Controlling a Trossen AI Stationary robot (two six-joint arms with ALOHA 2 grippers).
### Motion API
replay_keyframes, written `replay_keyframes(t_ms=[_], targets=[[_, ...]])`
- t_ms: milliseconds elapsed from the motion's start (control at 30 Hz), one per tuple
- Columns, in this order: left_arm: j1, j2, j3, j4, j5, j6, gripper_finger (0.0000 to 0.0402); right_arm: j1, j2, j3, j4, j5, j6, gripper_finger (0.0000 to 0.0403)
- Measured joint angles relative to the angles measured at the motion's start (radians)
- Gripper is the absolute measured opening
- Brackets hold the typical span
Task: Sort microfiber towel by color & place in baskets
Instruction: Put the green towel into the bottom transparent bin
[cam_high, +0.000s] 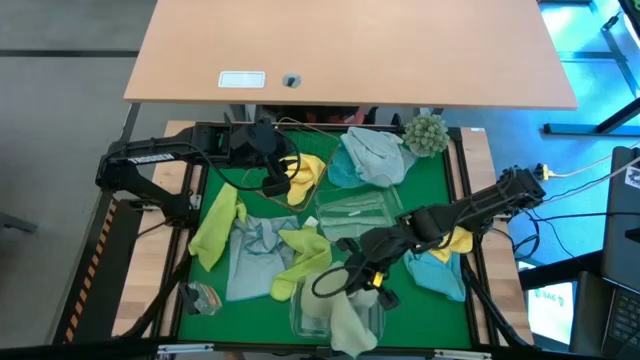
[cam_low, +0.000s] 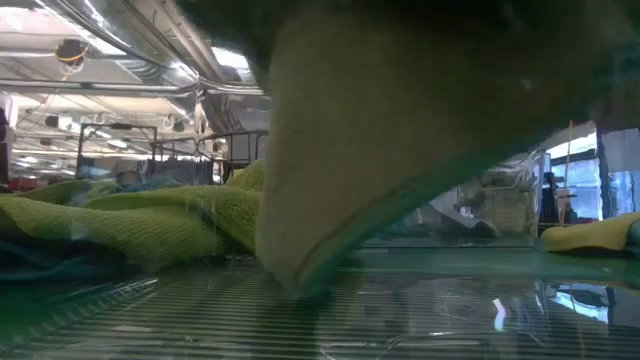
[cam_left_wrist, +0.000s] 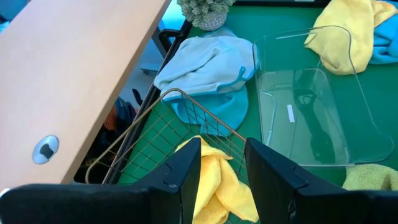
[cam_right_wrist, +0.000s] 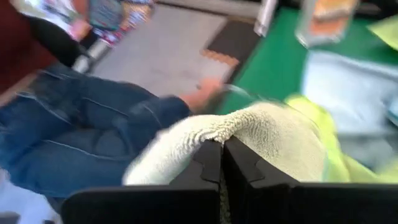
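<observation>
A: Microfiber towel, the pale green one (cam_high: 350, 322), where is it?
B: The right gripper (cam_high: 372, 283) pinches it tight, its fingers closed on the cloth, over the clear tub (cam_high: 305, 320) at the table's near edge.
A: And the left gripper (cam_high: 277, 185)?
B: Its fingers are a little apart, holding nothing, above the yellow towel (cam_left_wrist: 214, 183) in the wire basket (cam_left_wrist: 180, 118).

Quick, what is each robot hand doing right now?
Left hand: open, over the yellow towel in the wire basket.
Right hand: closed on a pale green towel.
</observation>
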Motion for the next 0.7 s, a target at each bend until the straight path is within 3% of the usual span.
replay_keyframes(t_ms=[100, 367, 700], targets=[[0.000, 0.000, 0.000, 0.000, 0.000, 0.000, 0.0120, -0.026, 0.000, 0.000, -0.071, 0.041, -0.002, 0.0001], [0.000, 0.000, 0.000, 0.000, 0.000, 0.000, 0.0120, -0.066, 0.043, 0.000, -0.240, 0.014, -0.051, 0.0001], [0.000, 0.000, 0.000, 0.005, 0.000, 0.000, 0.0120, -0.067, 0.174, 0.000, -0.252, 0.019, -0.154, 0.0008]])
